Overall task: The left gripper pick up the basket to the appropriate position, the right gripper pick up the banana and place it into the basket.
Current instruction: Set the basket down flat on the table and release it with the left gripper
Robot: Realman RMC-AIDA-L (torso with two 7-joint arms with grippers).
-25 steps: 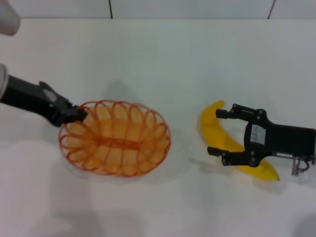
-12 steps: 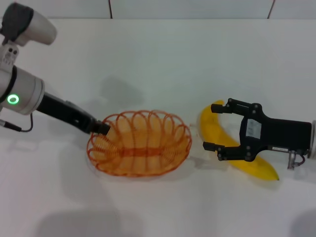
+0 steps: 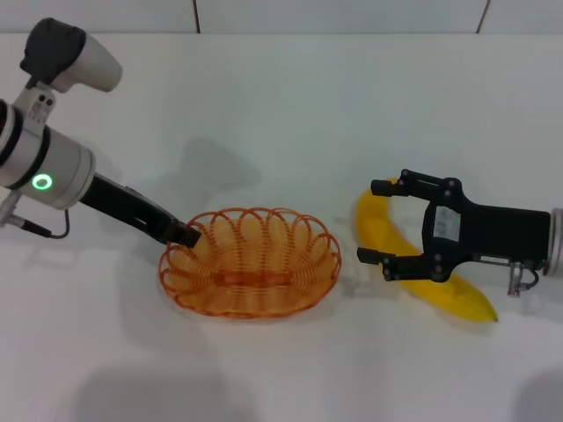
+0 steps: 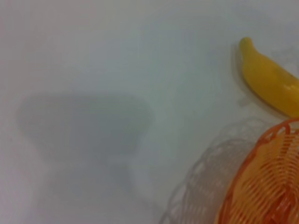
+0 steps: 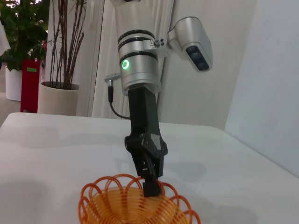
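Observation:
The orange wire basket (image 3: 324,264) sits left of centre on the white table. My left gripper (image 3: 186,236) is shut on its left rim; the right wrist view shows its fingers (image 5: 152,185) pinching the rim of the basket (image 5: 105,193). The yellow banana (image 3: 462,301) lies right of the basket, a short gap away. My right gripper (image 3: 371,221) is open and hovers above the banana, both fingers reaching across over it. The left wrist view shows the banana (image 4: 268,79) beyond the basket (image 4: 266,186), with the basket's wire shadow beside it.
The white table (image 3: 290,123) runs back to a tiled wall. The left arm with its green light ring (image 3: 40,183) slants in from the left. Potted plants (image 5: 60,60) and a red object stand beyond the table's far edge.
My left gripper has carried the basket rightward, to just beside the banana. My right gripper has slid a little left above the banana and stays open.

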